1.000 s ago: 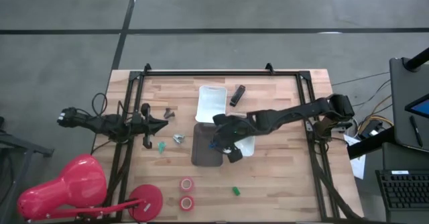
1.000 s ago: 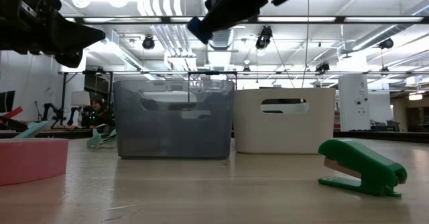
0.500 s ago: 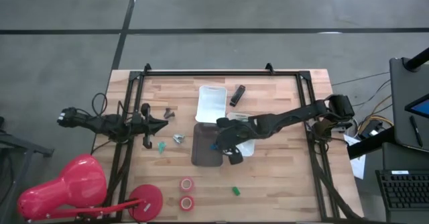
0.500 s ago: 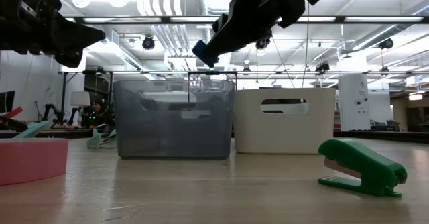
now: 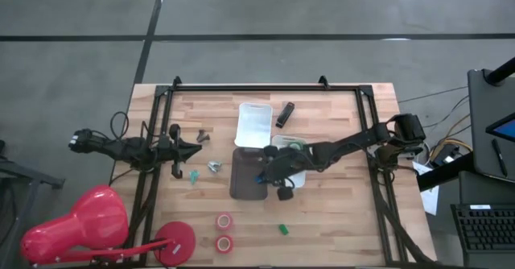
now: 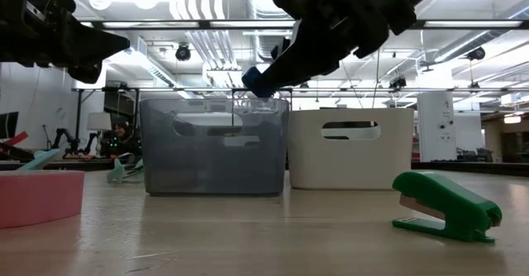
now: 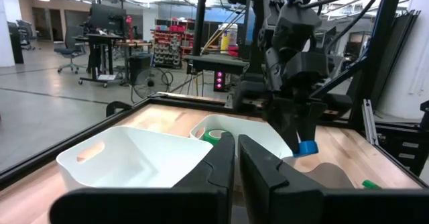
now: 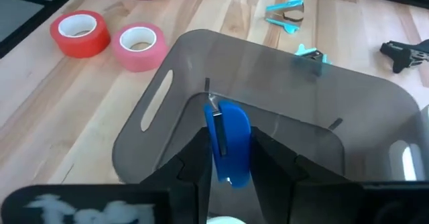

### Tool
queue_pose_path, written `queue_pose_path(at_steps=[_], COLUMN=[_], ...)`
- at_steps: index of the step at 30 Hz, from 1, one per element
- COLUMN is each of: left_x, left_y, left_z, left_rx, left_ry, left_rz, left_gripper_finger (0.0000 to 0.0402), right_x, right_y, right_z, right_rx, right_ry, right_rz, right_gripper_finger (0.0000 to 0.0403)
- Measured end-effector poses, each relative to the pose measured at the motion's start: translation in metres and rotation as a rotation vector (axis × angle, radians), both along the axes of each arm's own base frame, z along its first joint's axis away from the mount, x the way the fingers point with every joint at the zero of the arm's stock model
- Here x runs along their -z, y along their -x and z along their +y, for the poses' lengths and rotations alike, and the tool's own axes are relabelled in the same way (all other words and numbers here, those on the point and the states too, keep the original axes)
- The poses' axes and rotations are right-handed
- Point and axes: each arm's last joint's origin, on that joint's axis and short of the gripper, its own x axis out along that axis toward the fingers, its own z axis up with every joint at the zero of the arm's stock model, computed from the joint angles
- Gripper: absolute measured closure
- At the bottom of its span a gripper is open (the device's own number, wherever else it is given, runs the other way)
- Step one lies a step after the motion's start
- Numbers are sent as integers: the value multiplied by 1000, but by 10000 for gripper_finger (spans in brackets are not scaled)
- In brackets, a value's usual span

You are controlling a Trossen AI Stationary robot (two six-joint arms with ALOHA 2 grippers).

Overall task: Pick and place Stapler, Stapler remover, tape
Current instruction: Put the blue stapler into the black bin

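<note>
High view: a wooden table [image 5: 338,196] bears a dark grey tray [image 5: 244,182] at its middle, taken here as the landmark. Right gripper [image 5: 263,175] hangs over the tray's right-hand edge, its fingers clamped on a small blue stapler [image 8: 226,143], which hangs above the tray's open inside and is not set down. Left gripper [image 5: 195,144] waits well left of the tray, above bare wood, fingers pressed together on nothing. A white tray [image 5: 254,124] touches the grey tray's far side; a second white tray [image 5: 299,161] sits against its right side with a green roll of tape [image 7: 216,135] inside. Two red tape rolls [image 5: 224,230] lie near the table's front edge, below the tray. A green stapler [image 5: 283,229] lies in front of the tray, to its right. A dark stapler [image 5: 285,113] lies beyond the tray, beside the first white one.
</note>
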Motion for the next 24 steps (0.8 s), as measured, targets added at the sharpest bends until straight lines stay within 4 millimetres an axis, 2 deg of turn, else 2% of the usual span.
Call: queue_pose_path(at_steps=[9, 17, 24], left_x=[0, 0, 0], left_y=[0, 0, 0], left_z=[0, 0, 0], left_rx=[0, 0, 0], left_ry=[0, 0, 0], left_rz=[0, 0, 0], left_gripper_finger=[378, 378, 378], right_x=[1, 27, 8], right_y=[1, -12, -24], right_z=[5, 12, 18], right_rx=[7, 17, 38], right_ry=[-45, -81, -83], right_rz=[10, 76, 97], right_gripper_finger=[312, 287, 255])
